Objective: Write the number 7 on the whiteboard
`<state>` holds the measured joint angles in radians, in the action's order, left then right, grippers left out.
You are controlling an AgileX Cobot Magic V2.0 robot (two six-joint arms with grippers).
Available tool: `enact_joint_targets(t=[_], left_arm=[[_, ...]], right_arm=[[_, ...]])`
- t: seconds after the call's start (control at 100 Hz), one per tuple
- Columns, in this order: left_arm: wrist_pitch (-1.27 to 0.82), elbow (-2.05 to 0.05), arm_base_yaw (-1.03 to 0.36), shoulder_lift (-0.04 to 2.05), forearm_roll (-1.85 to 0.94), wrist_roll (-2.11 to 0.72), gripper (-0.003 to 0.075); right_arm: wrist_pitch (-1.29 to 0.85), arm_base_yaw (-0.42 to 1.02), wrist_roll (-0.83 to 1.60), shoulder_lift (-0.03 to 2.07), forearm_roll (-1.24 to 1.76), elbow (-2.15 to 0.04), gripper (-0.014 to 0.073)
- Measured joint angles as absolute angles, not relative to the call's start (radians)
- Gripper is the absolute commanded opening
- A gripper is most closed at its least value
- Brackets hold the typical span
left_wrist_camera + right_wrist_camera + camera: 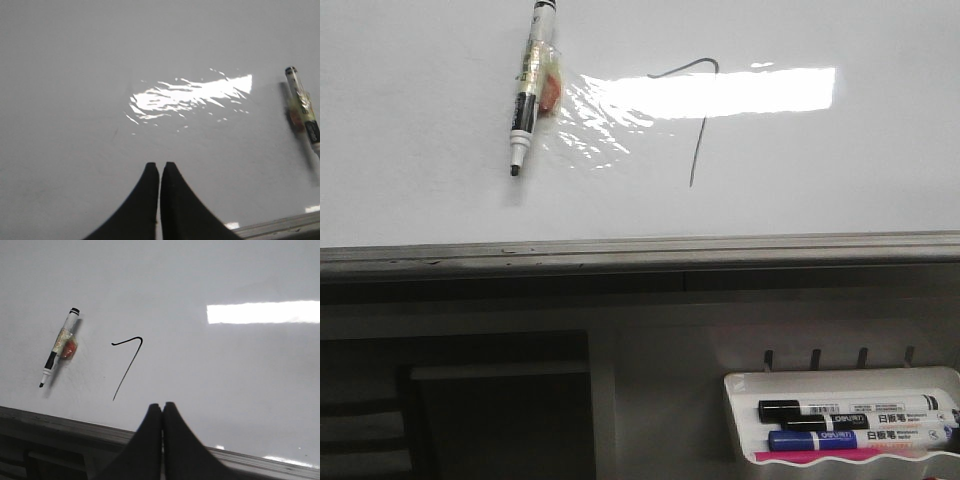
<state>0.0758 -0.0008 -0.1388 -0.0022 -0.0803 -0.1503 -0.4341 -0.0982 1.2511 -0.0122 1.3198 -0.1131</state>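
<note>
The whiteboard [420,150] fills the upper front view, with a grey edge rail [640,250] along its near side. The number 7 [698,120] is drawn in thin dark line at its middle; it also shows in the right wrist view [128,365]. A black-and-white marker [529,90] with tape and an orange patch lies on the board left of the 7, uncapped tip toward the rail. It shows in both wrist views [57,347] [302,112]. My left gripper [160,167] and right gripper [162,407] are shut and empty above the board's near edge.
A bright rectangular glare [720,92] crosses the 7's top. Below the rail at the right, a small white tray [840,380] holds a black marker [850,410], a blue marker [860,438] and a pink item [840,457]. Dark shelving [470,410] lies below left.
</note>
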Motion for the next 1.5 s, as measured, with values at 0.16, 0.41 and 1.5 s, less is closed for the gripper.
enact_joint_targets(t=[0.16, 0.41, 1.5], left_arm=[[0.045, -0.001, -0.071, -0.005, -0.061, -0.136, -0.002], [0.034, 0.0, 0.004, -0.005, -0.055, -0.131, -0.002], [0.014, -0.001, -0.005, -0.005, -0.055, -0.126, -0.002]], right_arm=[[-0.434, -0.098, 1.251, -0.012, 1.32, -0.111, -0.0064], [-0.434, -0.098, 1.251, -0.012, 1.32, -0.111, -0.0064], [-0.432, -0.098, 1.251, -0.012, 1.32, -0.111, -0.0064]])
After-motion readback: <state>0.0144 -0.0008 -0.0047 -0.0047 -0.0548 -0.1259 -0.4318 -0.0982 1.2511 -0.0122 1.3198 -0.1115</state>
